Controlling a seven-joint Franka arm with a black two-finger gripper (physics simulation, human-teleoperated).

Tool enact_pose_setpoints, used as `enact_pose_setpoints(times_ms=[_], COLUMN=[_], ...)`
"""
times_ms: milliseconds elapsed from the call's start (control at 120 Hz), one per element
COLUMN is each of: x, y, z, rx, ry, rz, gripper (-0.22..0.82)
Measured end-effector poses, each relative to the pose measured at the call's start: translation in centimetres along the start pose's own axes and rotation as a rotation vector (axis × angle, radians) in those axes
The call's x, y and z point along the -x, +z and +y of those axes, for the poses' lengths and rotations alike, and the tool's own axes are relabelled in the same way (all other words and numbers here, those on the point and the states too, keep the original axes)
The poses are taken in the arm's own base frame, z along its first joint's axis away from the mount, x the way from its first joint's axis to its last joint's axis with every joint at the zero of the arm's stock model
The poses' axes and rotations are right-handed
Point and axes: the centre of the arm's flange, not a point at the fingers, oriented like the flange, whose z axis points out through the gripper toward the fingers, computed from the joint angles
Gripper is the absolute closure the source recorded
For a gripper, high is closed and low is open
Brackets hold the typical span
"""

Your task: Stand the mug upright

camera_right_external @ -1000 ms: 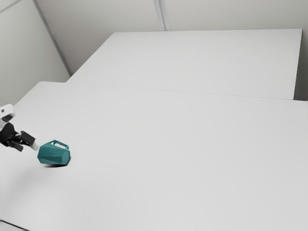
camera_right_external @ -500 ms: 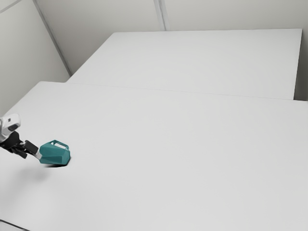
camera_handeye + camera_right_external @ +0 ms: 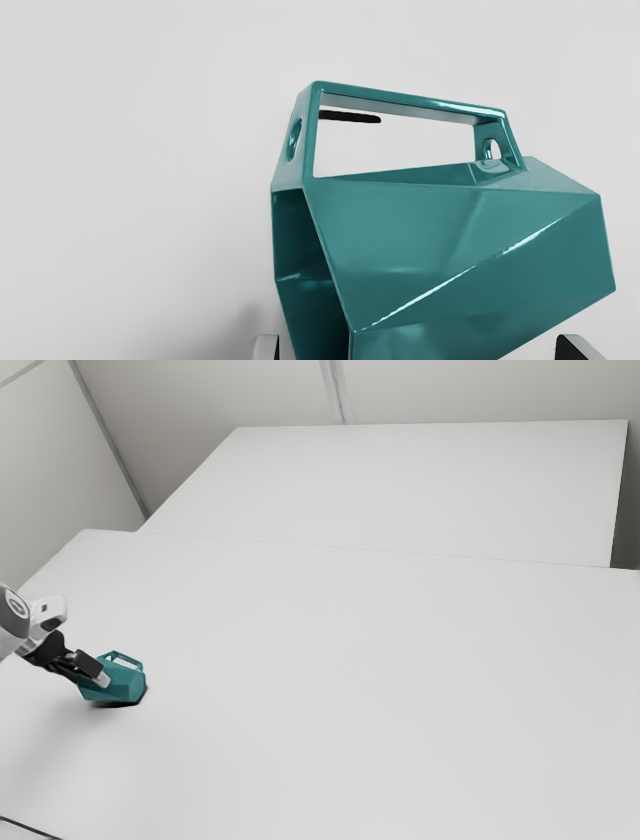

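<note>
Teal faceted mug (image 3: 124,684): lying on its side on the white table (image 3: 380,690), near the exterior view's left edge, handle uppermost.
Handle (image 3: 410,97): a squared loop; through it I see the table and a short dark streak (image 3: 350,117), whose nature I cannot tell.
Mouth (image 3: 312,300): open toward the side where one of my fingers is; the closed base end points toward the other finger.
Black two-finger gripper (image 3: 97,674): released, fingers spread wide, nothing grasped; from the exterior camera it overlaps the mug's near end.
Fingers (image 3: 267,348): on my wrist view, one just beside the mouth, the other past the base side, with a gap to the mug at each.
Arm (image 3: 14,622): reaching in from the exterior view's left.
Background: a second white surface (image 3: 400,490) beyond the table, pale walls (image 3: 200,390) behind.
</note>
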Motion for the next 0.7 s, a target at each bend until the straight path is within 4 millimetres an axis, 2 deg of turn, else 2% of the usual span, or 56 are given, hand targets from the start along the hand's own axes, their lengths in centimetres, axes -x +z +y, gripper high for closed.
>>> enact_pose_setpoints(times_ms=[150, 367, 700], x=[0.4, 1.2, 1.2], y=[0.3, 0.8, 0.4], z=[0.2, -0.5, -0.7], rx=[0.008, 0.009, 0.02], ry=[-0.003, -0.022, -0.048], rz=[0.003, 0.001, 0.032], gripper=[0.0, 0.01, 0.15])
